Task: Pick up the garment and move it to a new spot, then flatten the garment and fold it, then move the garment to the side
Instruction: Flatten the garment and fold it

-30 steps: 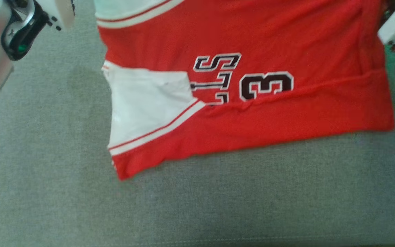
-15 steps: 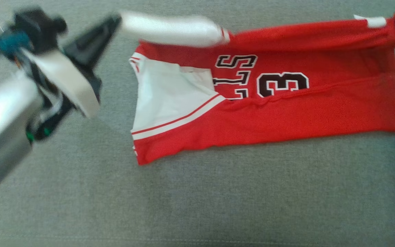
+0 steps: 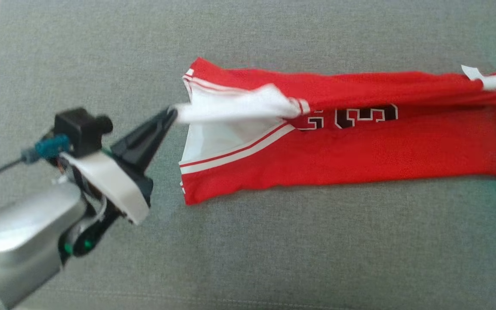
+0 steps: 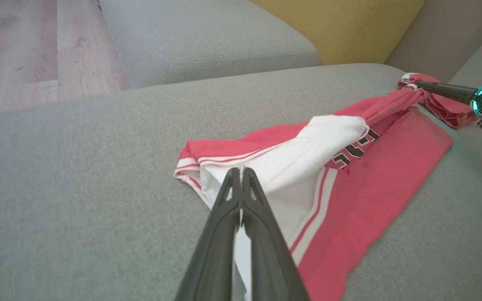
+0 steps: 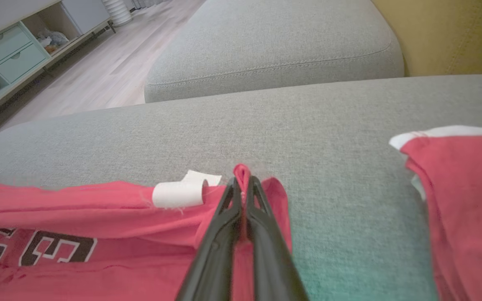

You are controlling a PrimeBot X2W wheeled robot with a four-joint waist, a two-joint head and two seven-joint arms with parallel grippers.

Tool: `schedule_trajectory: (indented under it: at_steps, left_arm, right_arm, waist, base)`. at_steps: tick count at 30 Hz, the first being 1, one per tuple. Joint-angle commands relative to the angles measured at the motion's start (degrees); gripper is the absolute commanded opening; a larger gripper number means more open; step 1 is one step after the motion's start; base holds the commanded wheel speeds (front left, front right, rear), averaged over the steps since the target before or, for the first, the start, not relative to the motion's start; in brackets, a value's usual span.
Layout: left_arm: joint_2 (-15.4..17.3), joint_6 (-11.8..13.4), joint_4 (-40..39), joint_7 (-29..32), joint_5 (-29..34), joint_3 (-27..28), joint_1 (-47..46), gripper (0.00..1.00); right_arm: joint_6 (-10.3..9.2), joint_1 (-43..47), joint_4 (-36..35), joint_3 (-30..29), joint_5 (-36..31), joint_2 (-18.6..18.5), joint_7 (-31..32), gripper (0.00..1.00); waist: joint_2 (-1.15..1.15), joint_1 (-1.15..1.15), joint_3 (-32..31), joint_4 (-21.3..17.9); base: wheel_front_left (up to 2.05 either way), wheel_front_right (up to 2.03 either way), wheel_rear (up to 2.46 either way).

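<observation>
1 garment (image 3: 360, 150); 1 other red cloth (image 5: 462, 200); 2 grippers (L gripper (image 4: 239, 171), R gripper (image 5: 244, 179)); 2 grey cushions (image 4: 207, 37) (image 4: 78, 167); 1 yellow cushion (image 4: 341, 25)

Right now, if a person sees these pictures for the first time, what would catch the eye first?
The red and white jersey, lying long across the grey sofa cushion, stands out first. The left gripper pinches its white end and the right gripper pinches its red end. A yellow cushion sits behind.
</observation>
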Motion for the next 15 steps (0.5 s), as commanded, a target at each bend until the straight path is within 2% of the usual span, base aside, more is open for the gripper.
schedule_trajectory:
  at_steps: [1,2,3,4,6,8,10,13,15]
  left_arm:
    - [1.6,0.3,-0.2,-1.0,-0.9,2.4,0.0,0.0]
    - [1.1,0.2,0.1,-1.3,-1.4,2.3,0.9,0.0]
    - [0.3,0.3,0.4,-1.9,-1.8,2.3,1.8,0.04]
    - [-0.4,0.4,0.9,-2.5,-1.9,2.2,2.6,0.3]
    - [-2.0,1.3,2.2,-4.3,-1.8,2.4,4.3,1.0]
    - [-3.0,2.1,2.9,-5.4,-1.8,2.8,5.2,1.0]
    - [-4.9,4.3,4.2,-7.1,-0.7,3.8,7.1,1.0]
    - [-7.7,9.8,5.7,-8.1,3.8,6.5,10.5,1.0]
    - [-10.3,13.8,4.7,-8.2,8.4,11.4,13.9,1.0]
  right_arm:
    - [0.37,2.3,-0.9,-0.9,-0.2,-1.8,-0.3,0.08]
    - [0.37,2.9,-0.8,-1.4,-0.1,-1.2,-0.2,0.35]
    - [0.37,3.5,-0.6,-2.0,-0.2,-0.6,-0.1,1.0]
    - [0.37,4.0,-0.4,-2.6,-0.4,0.0,-0.3,1.0]
    - [0.37,5.1,0.4,-4.2,-1.1,1.5,-1.2,1.0]
    - [0.37,5.8,0.9,-5.1,-1.5,2.3,-1.8,1.0]
    - [0.37,7.5,1.9,-7.6,-2.1,4.1,-3.4,1.0]
    - [0.37,11.0,3.1,-10.8,-4.1,6.8,-5.0,1.0]
    - [0.37,13.2,3.6,-13.3,-5.7,8.8,-5.8,1.0]
  waist:
    - [0.0,0.0,-0.3,-0.1]
    - [0.0,0.0,-0.5,-0.1]
    - [0.0,0.0,-0.7,-0.2]
    - [0.0,0.0,-1.0,-0.2]
    - [0.0,0.0,-1.8,-0.3]
    - [0.0,0.0,-2.3,-0.4]
    - [0.0,0.0,-3.5,-0.3]
    - [0.0,0.0,-5.6,-0.4]
    - [0.0,0.0,-6.9,-0.3]
  base:
    - [0.0,0.0,0.0]
    - [0.0,0.0,0.0]
    - [0.0,0.0,0.0]
    - [0.0,0.0,0.0]
    - [0.0,0.0,0.0]
    - [0.0,0.0,0.0]
    - [0.0,0.0,0.0]
    - [0.0,0.0,0.0]
    - [0.0,0.0,0.0]
